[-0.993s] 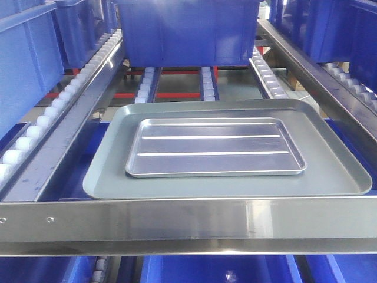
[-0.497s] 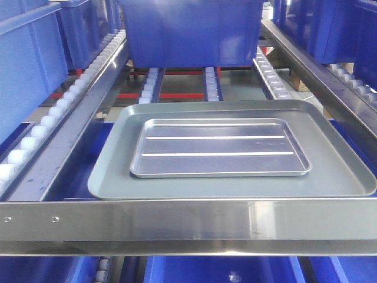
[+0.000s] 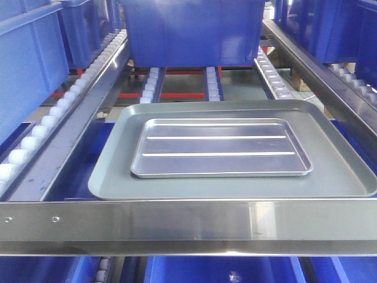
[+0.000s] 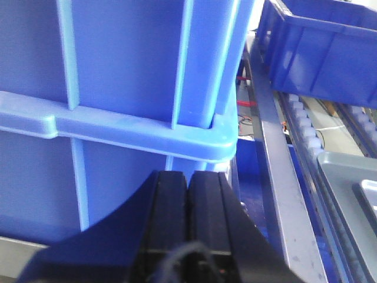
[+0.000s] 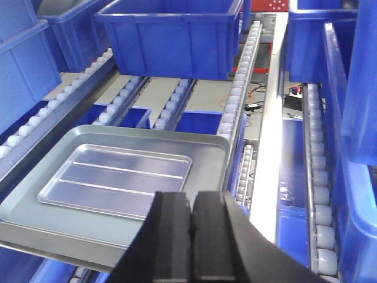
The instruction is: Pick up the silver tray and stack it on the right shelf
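The silver tray (image 3: 221, 147) is shiny, with two thin ridges, and lies flat inside a larger matte grey tray (image 3: 344, 177). Both rest on the steel flow-rack shelf, behind its polished front bar (image 3: 188, 221). In the right wrist view, the silver tray (image 5: 118, 171) lies to the front left of my right gripper (image 5: 192, 197), which is shut, empty and held clear of the grey tray. My left gripper (image 4: 189, 177) is shut and empty, close against a blue crate (image 4: 118, 88). The grey tray's corner (image 4: 347, 177) shows far to its right.
A blue bin (image 3: 188, 29) sits on the rollers behind the trays. White roller lanes (image 3: 47, 121) and sloping steel rails (image 3: 306, 65) flank them. More blue bins stand left and right. A second roller lane (image 5: 321, 177) runs right of a steel rail (image 5: 274, 135).
The front view has shifted slightly, so the trays and rack appear a little further right. The silver tray has not moved on the grey tray.
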Robot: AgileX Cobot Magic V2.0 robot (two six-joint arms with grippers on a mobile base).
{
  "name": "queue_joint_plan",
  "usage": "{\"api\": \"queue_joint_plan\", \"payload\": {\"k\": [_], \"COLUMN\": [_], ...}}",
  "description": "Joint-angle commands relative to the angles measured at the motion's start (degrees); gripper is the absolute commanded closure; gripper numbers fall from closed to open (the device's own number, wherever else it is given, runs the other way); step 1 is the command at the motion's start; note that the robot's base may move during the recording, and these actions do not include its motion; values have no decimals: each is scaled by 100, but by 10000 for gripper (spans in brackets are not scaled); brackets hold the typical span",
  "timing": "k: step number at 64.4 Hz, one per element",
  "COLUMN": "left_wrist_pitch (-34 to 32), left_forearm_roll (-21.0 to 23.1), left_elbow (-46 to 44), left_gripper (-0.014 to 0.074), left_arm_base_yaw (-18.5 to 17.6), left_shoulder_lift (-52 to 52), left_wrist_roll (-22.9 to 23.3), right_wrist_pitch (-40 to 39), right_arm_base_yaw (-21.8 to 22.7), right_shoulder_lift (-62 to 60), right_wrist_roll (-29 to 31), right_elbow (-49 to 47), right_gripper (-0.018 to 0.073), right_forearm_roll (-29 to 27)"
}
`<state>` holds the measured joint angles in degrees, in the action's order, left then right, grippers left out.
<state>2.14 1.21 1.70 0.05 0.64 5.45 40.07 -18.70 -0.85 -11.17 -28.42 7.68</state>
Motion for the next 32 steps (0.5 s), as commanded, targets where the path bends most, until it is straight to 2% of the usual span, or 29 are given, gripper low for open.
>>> {"api": "queue_joint_plan", "payload": {"k": [1,32], "left_wrist_pitch": [-604,-615], "left_forearm_roll": [61,61], "left_elbow": [110,110], "left_gripper": [697,697], "left_arm_base_yaw": [17,17], "left_shoulder_lift": [100,100], "left_wrist_roll": [-18,-18], "right_wrist_pitch": [-476,-476], "right_arm_base_yaw": [19,19], "right_shoulder_lift": [19,19], "right_wrist_roll": [53,53], "right_elbow": [-139,-139], "right_gripper": [504,504], "right_forearm_roll": [93,93]}}
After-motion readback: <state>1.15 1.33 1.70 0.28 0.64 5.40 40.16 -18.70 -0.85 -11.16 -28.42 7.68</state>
